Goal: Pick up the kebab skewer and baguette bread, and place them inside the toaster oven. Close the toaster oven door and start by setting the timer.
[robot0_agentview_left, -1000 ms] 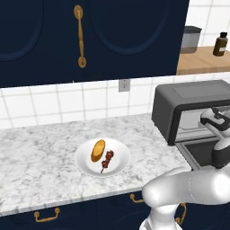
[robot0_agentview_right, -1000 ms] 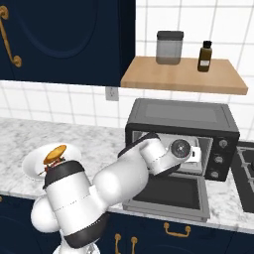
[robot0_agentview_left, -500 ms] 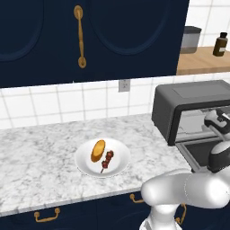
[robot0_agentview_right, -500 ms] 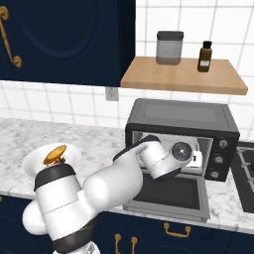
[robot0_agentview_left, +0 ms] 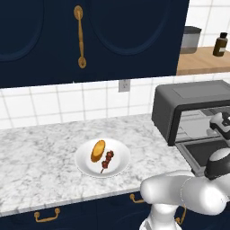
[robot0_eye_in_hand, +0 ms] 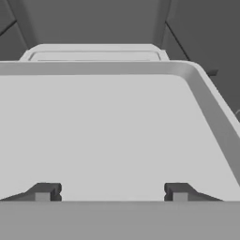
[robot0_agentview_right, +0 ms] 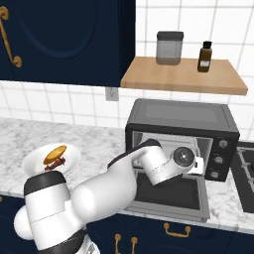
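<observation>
The skewer [robot0_agentview_left: 107, 160] and the bread [robot0_agentview_left: 98, 150] lay side by side on the white plate [robot0_agentview_left: 120, 165], just left of centre in the left base view and at the far left in the right base view, on the marble counter [robot0_agentview_left: 40, 166]. The oven [robot0_agentview_right: 181, 130] stood at the right of both base views with its door [robot0_agentview_right: 173, 196] dropped open and flat.

The gripper [robot0_eye_in_hand: 108, 191] was at the mouth of the oven, well apart from the plate. In the hand view its fingertips [robot0_eye_in_hand: 43, 192] stood wide apart with nothing between them, over a pale flat tray [robot0_eye_in_hand: 108, 131] inside the oven.

The skewer looked light and stiff, but thin; a pinch across the chunks at mid-length would probably hold better than one on the bare stick, which could slip or roll. The bread looked light and firm, likely a little yielding; gripping it across its short width near the middle should keep it from tilting. The two lay just beside each other, so a careless approach to one could nudge the other.
</observation>
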